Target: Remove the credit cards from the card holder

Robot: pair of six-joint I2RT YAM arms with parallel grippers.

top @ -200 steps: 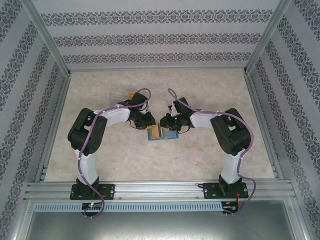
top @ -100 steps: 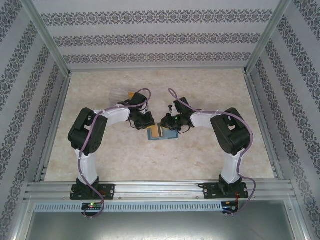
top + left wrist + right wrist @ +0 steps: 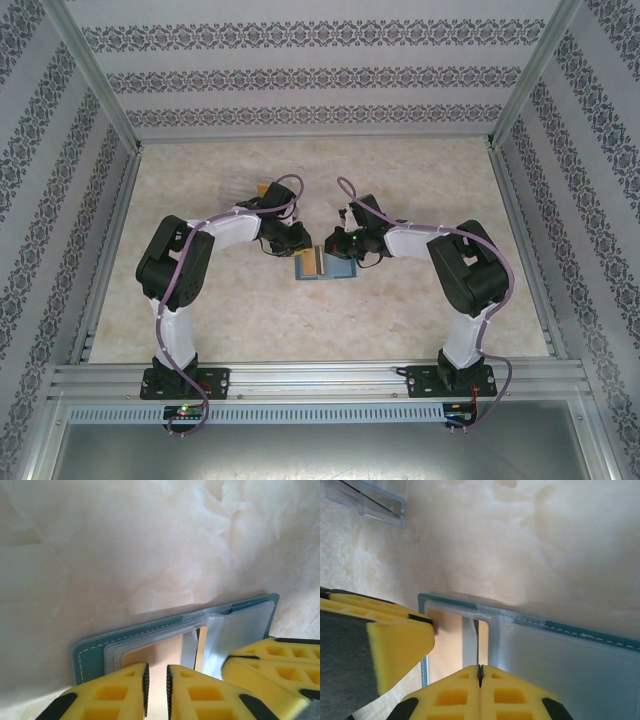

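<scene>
Card holder (image 3: 90, 652) soft, stitched, matt outside, glossy clear plastic inside; table (image 3: 150, 540) smooth, marbled

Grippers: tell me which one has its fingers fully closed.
The right gripper: its yellow fingers meet with no gap. The left gripper shows a narrow slot between its fingers.

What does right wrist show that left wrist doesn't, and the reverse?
Right wrist adds: the right gripper shut near a thin card seen edge-on, rising from the middle of the card holder, and a clear plastic piece in the upper left corner. Left wrist adds: the left gripper from behind, its jaws a narrow slit apart above the orange-gold card. Shared: the open card holder with clear sleeves, the orange-gold card inside it, and the other arm's gripper at the frame edge.
</scene>
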